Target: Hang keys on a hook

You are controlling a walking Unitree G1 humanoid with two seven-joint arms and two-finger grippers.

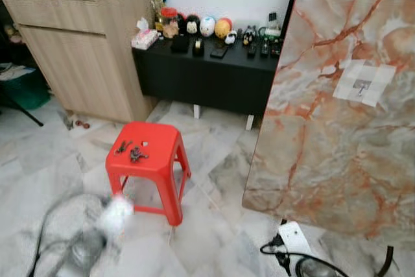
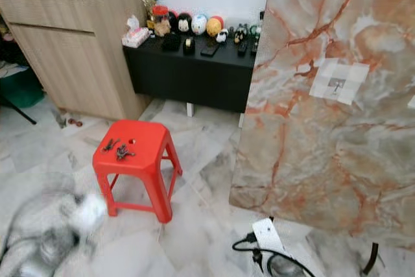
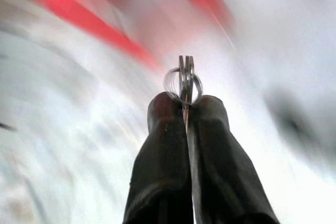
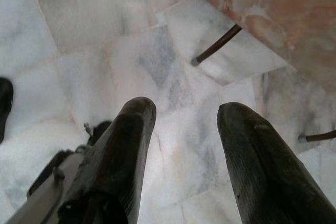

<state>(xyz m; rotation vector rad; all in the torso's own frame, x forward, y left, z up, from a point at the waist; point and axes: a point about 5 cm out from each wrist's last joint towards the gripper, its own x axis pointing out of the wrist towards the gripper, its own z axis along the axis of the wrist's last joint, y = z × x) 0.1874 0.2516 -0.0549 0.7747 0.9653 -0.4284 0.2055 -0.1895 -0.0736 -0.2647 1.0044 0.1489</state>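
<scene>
Eye views: red plastic stool (image 1: 152, 154) on pale marble floor (image 1: 214, 225); two key bunches (image 1: 130, 150) lie on its seat. Right of stool, upright marble-patterned board (image 1: 337, 108) carrying small hook (image 1: 360, 85). Behind stool, black bench (image 1: 207, 72) and wooden cabinet (image 1: 78, 43).

Left wrist view: left gripper (image 3: 186, 99) pinched tight on key ring (image 3: 182, 81); blurred stool beyond.

Right wrist view: right gripper (image 4: 186, 111) spread wide above floor, near board.

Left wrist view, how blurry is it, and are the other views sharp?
Left wrist view: background smeared into red and white streaks, yet the left gripper and its key ring stay sharp. Left eye view: the left arm is a motion-blurred patch near the red stool, the rest is fairly clear. Right wrist view: sharp, evenly lit floor tiles beyond the right gripper.
</scene>
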